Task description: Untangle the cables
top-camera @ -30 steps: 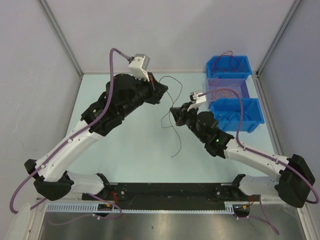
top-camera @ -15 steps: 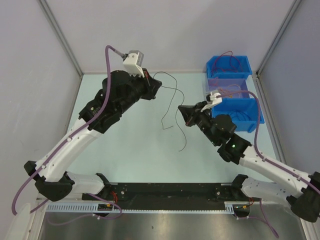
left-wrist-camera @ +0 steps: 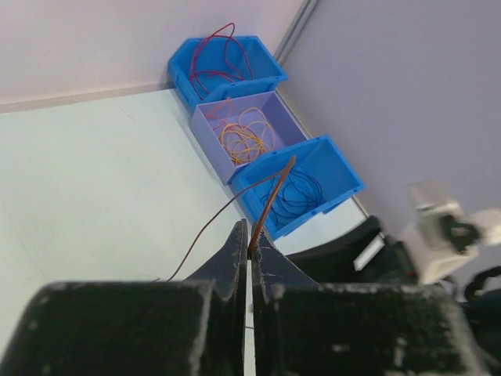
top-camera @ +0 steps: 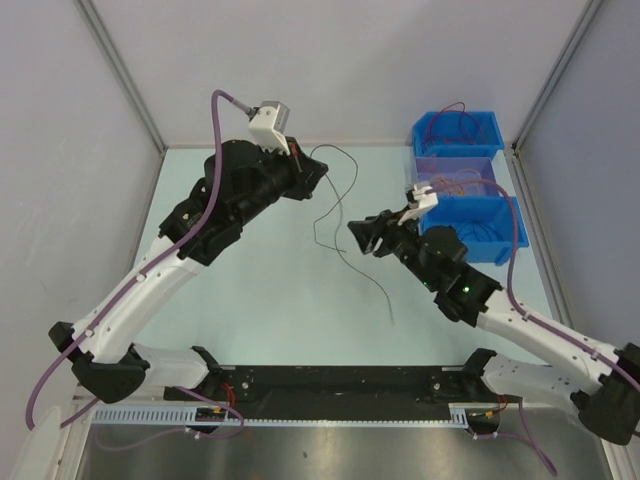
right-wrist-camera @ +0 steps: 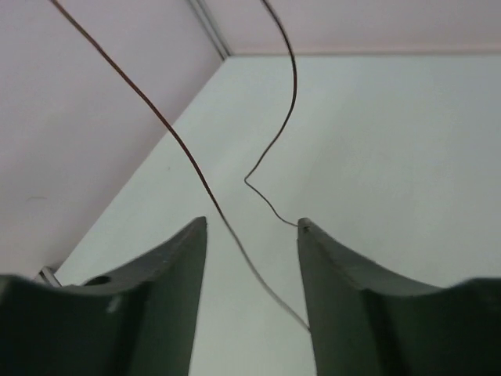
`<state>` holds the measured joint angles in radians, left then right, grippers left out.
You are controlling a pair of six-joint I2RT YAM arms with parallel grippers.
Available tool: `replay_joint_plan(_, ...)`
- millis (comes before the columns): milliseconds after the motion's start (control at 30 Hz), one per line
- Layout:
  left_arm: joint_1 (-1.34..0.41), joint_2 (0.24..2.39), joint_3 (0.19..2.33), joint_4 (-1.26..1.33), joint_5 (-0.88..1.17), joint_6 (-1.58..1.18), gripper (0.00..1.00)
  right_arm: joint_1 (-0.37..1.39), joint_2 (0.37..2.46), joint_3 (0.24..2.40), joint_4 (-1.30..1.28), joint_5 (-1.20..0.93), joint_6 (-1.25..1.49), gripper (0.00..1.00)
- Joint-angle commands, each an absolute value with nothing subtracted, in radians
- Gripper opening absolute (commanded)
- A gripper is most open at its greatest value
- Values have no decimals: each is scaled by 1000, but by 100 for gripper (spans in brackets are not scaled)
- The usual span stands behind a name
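The worktop is a wide pale sheet with grey walls along its left, far and right edges. The left arm reaches toward the far edge. The right arm reaches in toward the middle.

Three bins sit in a row in the far right corner. The far blue bin holds red cables. The purple bin holds orange cables. The near blue bin holds blue cables. So most of the sorting looks done.

One thin dark cable is out of the bins. It hangs from the left claw, bends across the middle of the worktop and trails toward the near edge. The left claw is pressed together and pinches it partway along. The right claw is spread wide and holds nothing. The cable runs just in front of its fingers, not touching them.

I think only this cable is left to put away.

There is lots of room on the left side and near the near edge. The right side is tight, because the bins and the right arm are close together there.
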<state>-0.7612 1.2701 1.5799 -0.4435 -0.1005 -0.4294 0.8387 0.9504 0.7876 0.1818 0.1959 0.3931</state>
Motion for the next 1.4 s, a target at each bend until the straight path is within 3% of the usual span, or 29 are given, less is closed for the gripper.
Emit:
replay_joint_plan(0,-756,1249,1594,-399,-48,-452,0,839,1040,799,267,166,393,60)
replay_joint_plan(267,-758,1247,1603,-410,-34,-459,0,844,1143,818,354,149,388,69)
replay_joint_plan(700,-758,1256,1608,-388,-8,-477,0,848,1235,819,472,241,387,68)
replay_joint_plan(800,-758,1256,1608,-384,-8,-480,0,847,1256,819,518,236,394,47)
replay_joint_plan(833,-759,1256,1608,-380,17,-483,0,844,1273,827,523,236,396,35)
replay_joint_plan(1033,-758,1253,1608,-385,23,-482,0,842,1302,842,534,242,397,9)
replay_joint_plan(1167,-758,1249,1601,-384,25,-482,0,842,1299,841,540,252,393,0)
replay_joint_plan(1367,-756,1246,1598,-394,5,-468,0,847,1257,841,508,258,387,0)
